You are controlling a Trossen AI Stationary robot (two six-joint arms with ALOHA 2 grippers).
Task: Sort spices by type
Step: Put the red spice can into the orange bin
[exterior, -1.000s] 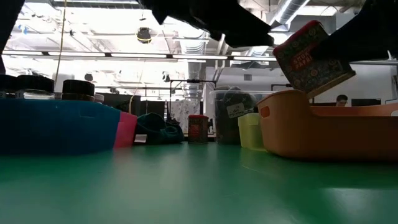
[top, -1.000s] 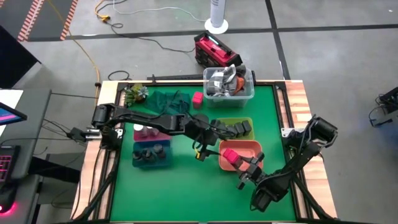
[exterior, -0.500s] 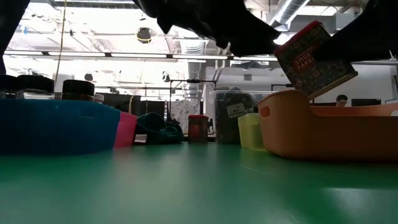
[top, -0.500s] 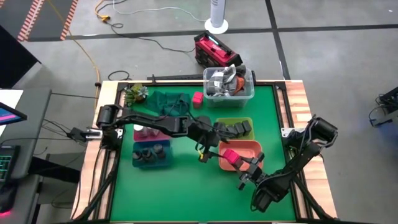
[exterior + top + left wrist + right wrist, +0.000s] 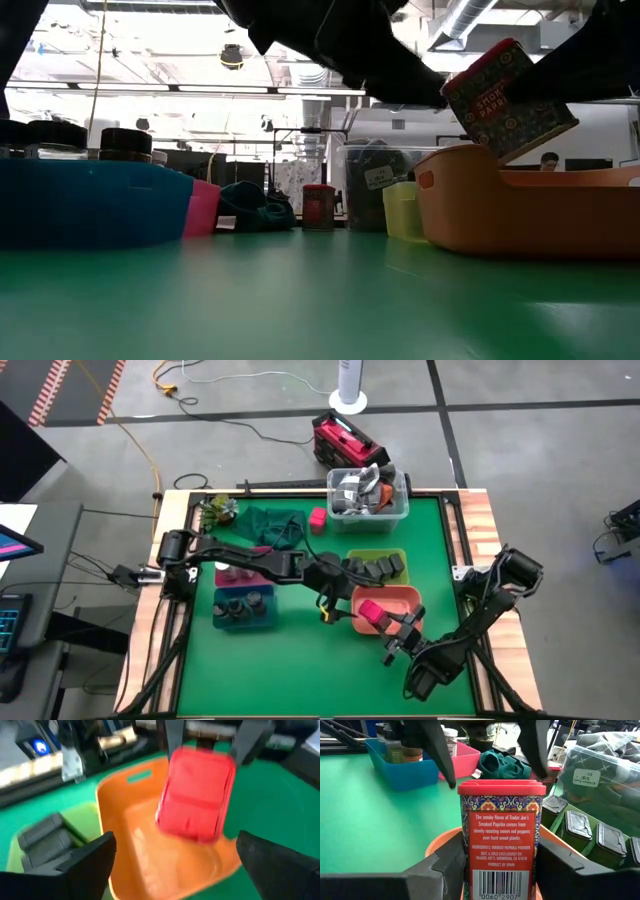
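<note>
high view: straight down from way above, catches the whole green table (image 5: 300,650), both arms and some floor around it.
low view: sitting right at tabletop level, looking flat across into the room behind; arms are just dark shapes up top, hard to tell which is which.
left wrist view: close, aimed down into the orange tray (image 5: 150,865).
right wrist view: close, looking level over the same tray toward the blue tray (image 5: 400,770).
shared: orange tray and the red tin (image 5: 502,840) show in all four.

Our left arm stretches across the table, its left gripper (image 5: 338,592) spread wide with nothing between the fingers. Our right gripper (image 5: 392,623) reaches in from the near right corner, fingers clamped.
</note>
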